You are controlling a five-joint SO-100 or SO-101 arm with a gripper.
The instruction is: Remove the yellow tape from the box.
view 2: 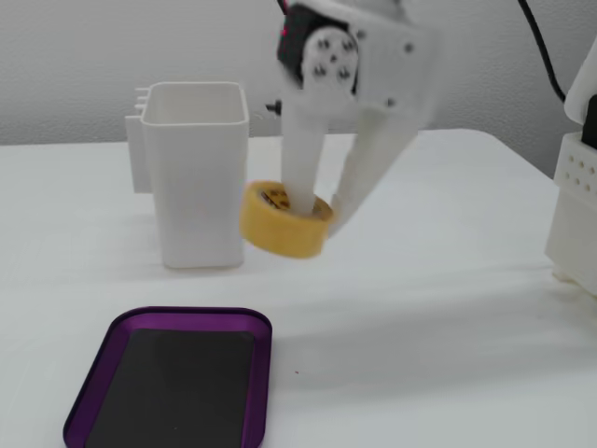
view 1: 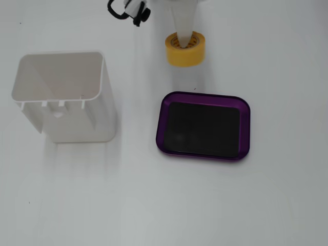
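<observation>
Yellow tape (view 2: 284, 220): hangs tilted above the table (view 2: 420, 308), clear of the purple box (view 1: 205, 97).
Fingers (view 2: 300, 177): one through the core, one outside, clamped on the ring.
Box from tape: nearer the camera in a fixed view, well apart.

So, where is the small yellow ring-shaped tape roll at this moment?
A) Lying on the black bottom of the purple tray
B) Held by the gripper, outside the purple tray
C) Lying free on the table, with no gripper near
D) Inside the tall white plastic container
B: the gripper has one finger through the small yellow tape roll, which hangs tilted beyond the shallow purple tray, whose black bottom is bare.
</observation>
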